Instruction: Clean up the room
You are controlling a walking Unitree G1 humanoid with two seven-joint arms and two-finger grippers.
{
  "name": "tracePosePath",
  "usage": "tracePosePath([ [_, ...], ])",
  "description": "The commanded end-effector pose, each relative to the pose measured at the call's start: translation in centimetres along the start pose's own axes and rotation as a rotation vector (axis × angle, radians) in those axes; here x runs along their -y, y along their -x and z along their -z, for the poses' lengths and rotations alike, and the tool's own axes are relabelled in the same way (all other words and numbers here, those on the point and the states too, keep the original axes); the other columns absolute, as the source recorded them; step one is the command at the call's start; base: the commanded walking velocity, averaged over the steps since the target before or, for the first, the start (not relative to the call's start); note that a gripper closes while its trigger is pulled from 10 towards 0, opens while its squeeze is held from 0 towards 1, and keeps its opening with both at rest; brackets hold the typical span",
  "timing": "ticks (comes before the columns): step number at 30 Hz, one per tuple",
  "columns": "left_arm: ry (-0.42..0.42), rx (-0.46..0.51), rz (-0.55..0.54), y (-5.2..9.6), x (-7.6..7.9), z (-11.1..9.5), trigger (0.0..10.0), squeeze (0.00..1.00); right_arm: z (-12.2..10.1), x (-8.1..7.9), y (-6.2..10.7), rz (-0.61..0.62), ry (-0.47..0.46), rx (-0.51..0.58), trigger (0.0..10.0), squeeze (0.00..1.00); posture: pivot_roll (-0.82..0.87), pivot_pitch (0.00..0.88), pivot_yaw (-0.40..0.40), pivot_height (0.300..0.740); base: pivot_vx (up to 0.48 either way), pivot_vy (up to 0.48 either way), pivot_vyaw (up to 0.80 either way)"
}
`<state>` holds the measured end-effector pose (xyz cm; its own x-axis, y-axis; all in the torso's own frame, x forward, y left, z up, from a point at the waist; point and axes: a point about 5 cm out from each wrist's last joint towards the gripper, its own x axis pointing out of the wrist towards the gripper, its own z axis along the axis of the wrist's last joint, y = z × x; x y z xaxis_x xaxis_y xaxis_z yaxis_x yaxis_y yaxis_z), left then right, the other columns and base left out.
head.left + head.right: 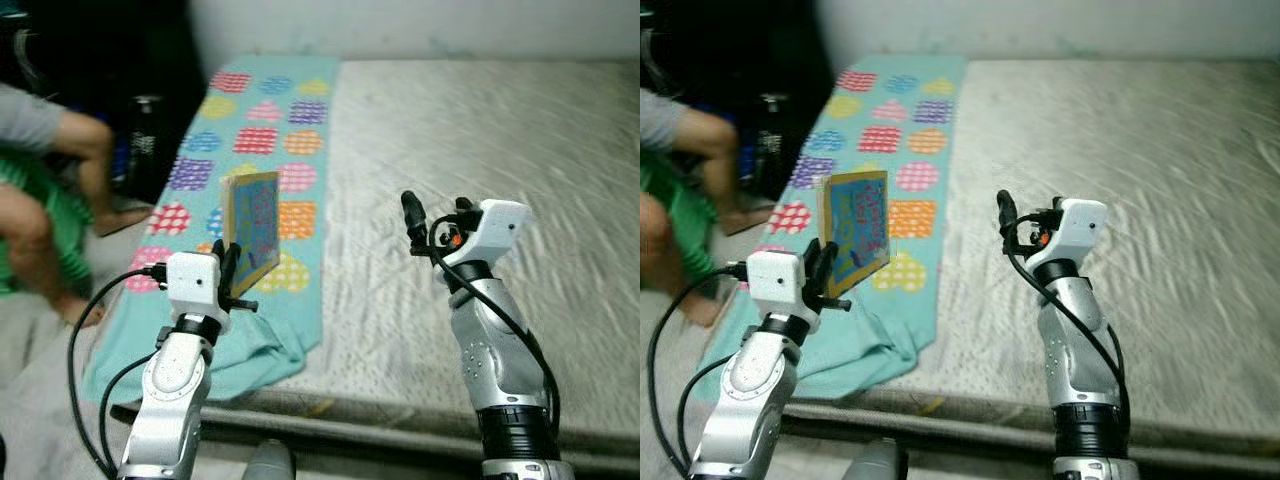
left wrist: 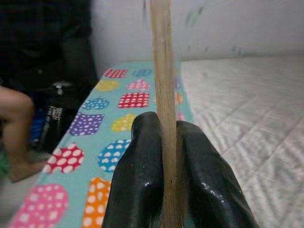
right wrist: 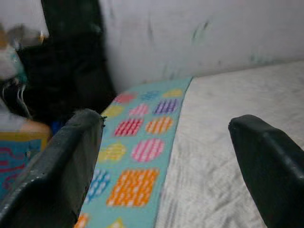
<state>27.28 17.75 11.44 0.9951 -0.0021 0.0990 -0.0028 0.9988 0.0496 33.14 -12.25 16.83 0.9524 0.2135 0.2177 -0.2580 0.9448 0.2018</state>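
**Board lifted, awaiting a place to go**

The flat picture board (image 1: 252, 228) stands upright above the patterned blanket (image 1: 262, 140) on the bed (image 1: 480, 150), clamped by its lower edge in the left hand (image 1: 232, 270). The right hand (image 1: 432, 222) hovers over the mattress, fingers apart and empty. Next, I judge, comes carrying the board to storage.

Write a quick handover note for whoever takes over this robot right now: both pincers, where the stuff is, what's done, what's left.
Left pincer: shut on the board book, held upright on edge above the patterned blanket.
Right pincer: open, empty, raised over the bare mattress.
The blanket lies along the mattress's left side, its near end crumpled over the edge.
A person sits to the left, close by.
Done: book picked up.
Left: put the book away; probably tidy the blanket.
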Motion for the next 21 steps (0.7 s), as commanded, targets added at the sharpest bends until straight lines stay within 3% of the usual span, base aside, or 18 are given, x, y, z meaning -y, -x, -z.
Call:
tracePosePath([
  [1, 0.019, 0.06, 0.083, -0.7, 2.4, -1.1, 10.0, 0.0, 0.6, 3.2, 1.6, 0.112, 0.032, -0.027, 10.0, 0.0, 0.08, 0.022, 0.051, 0.74, 0.0, 0.0, 0.0],
  [10, -0.035, 0.034, 0.077, -0.9, 3.0, -0.6, 10.0, 0.0, 1.1, 3.7, 2.0, 0.131, 0.078, -0.048, 10.0, 0.0, 0.07, 0.01, 0.047, 0.74, 0.0, 0.0, 0.0],
  [14, 0.0, 0.031, 0.066, -0.9, 3.0, -0.4, 10.0, 0.0, 1.2, 4.0, 2.2, 0.136, 0.097, -0.052, 10.0, 0.0, 0.06, 0.0, 0.043, 0.74, 0.0, 0.0, 0.0],
  [21, -0.006, 0.024, 0.06, -1.1, 3.0, -0.3, 10.0, 0.0, 1.6, 4.6, 2.2, 0.186, 0.099, -0.079, 10.0, 0.0, 0.07, 0.0, 0.038, 0.74, 0.0, 0.0, 0.0],
])
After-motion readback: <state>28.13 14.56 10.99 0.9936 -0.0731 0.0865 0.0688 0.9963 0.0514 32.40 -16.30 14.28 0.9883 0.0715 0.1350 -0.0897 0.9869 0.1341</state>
